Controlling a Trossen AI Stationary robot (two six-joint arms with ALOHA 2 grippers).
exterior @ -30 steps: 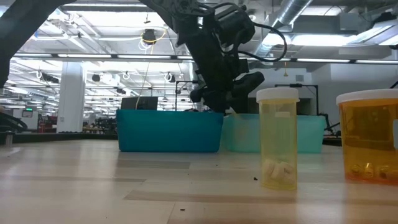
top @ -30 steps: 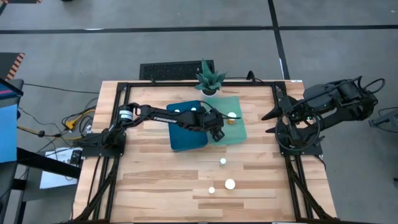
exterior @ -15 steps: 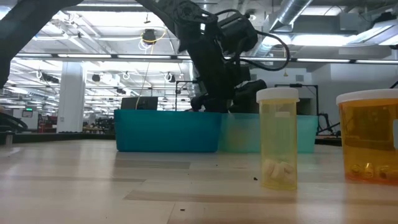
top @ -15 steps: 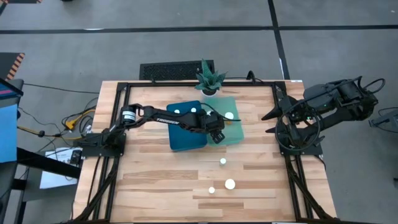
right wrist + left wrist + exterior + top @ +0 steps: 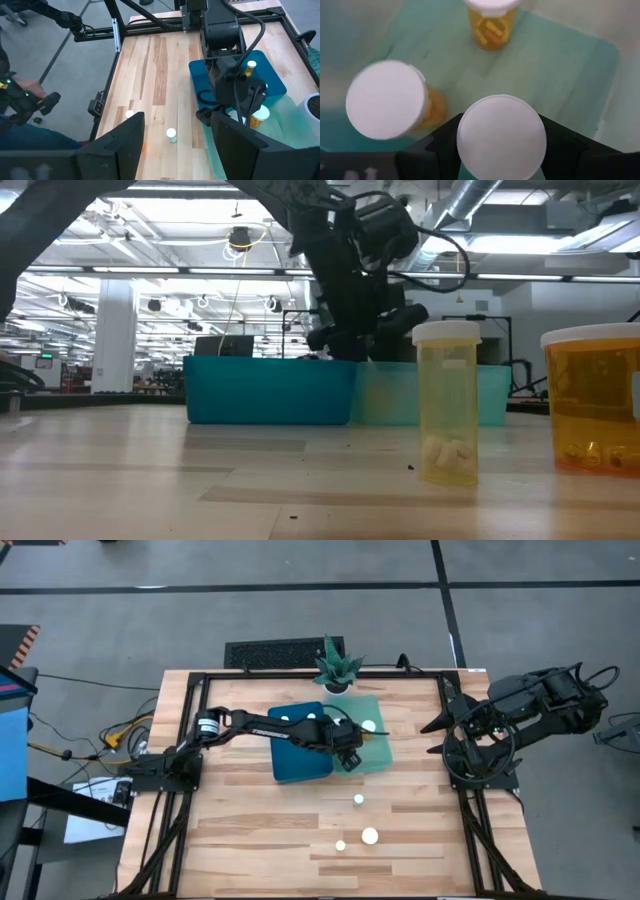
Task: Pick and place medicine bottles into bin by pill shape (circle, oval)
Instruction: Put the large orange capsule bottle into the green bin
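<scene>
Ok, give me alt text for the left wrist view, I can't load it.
The left pincer holds a white-capped medicine bottle over the pale green bin. Two more amber bottles sit in that bin: one beside the held bottle, one farther off.

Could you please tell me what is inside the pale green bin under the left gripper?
The pale green bin holds two white-capped amber bottles; the left gripper holds a third bottle whose cap hides its pills.

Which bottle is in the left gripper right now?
The white-capped bottle between the left gripper fingers, over the light teal bin. The other two bottles there sit free in the bin.
</scene>
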